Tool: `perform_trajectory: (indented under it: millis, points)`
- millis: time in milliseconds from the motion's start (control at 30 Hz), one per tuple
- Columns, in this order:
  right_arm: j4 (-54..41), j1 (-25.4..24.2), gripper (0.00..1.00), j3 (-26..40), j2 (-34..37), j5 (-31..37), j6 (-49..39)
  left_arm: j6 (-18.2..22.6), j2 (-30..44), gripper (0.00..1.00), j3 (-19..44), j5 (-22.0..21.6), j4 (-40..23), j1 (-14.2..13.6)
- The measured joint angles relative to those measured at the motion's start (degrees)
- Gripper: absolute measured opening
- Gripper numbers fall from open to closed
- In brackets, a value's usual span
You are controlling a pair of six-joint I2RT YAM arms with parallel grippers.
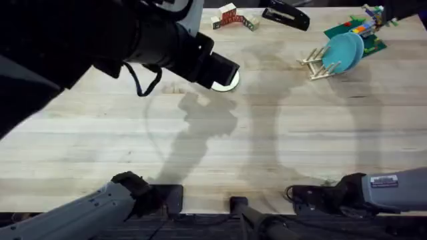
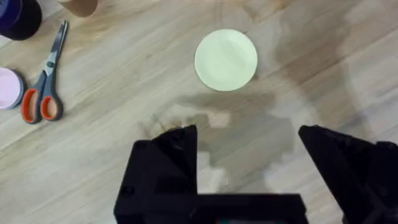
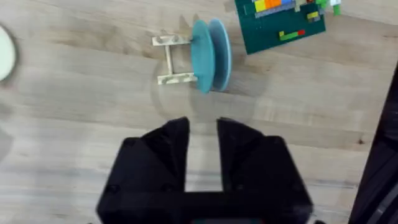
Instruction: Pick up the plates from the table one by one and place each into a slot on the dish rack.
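Two plates racked. I've got the left end effector (image 2: 245, 155) spread over the cream plate (image 2: 226, 60), upper-center; next: lower, pinch rim. Right end effector (image 3: 202, 140) nearly closed, empty.

The left arm (image 1: 100, 40) rises large and dark across the upper left of the bench (image 1: 213, 140). Its tool (image 1: 223, 72) hangs over a cream plate (image 1: 230, 83), hiding most of it. The fingers are wide apart. At the far right, the rack (image 1: 313, 65) holds two plates upright, a teal plate (image 1: 341, 52) and a pale blue plate (image 1: 357, 48), close together. A green baseplate (image 1: 363, 30) lies just behind the rack. Toy blocks (image 1: 231, 17) stand at the far edge. The right arm (image 1: 373, 193) is raised at the far right corner.
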Motion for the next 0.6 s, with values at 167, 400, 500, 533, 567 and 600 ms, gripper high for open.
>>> perform_trajectory:
  millis: [167, 400, 500, 533, 567, 600]
  points:
    - [-1.75, 2.15, 0.492, 0.00, -5.63, -0.03, 0.91, 0.00, 0.00, 0.992, 0.00, 0.01, 0.90, 0.00]
    - [-5.04, 8.50, 0.988, 0.02, -11.07, -0.04, 1.97, 0.00, 0.00, 0.993, 0.00, 0.01, 1.02, 0.00]
    - [-6.46, 12.26, 0.994, 0.02, -11.40, -0.07, 3.81, -0.22, 0.00, 0.992, 0.00, 0.01, 1.09, 0.00]
    - [-6.82, 13.41, 0.996, 0.02, -11.40, -0.07, 4.84, -0.51, 0.00, 0.993, 0.00, 0.01, 1.09, 0.00]
    - [-7.08, 14.67, 0.995, 0.02, -11.36, -0.15, 6.26, -0.76, 0.00, 0.994, 0.00, 0.01, 1.09, 0.00]
    - [-7.23, 15.67, 0.995, 0.02, -11.36, -0.39, 7.54, -1.16, 0.00, 0.995, 0.00, 0.01, 1.12, 0.00]
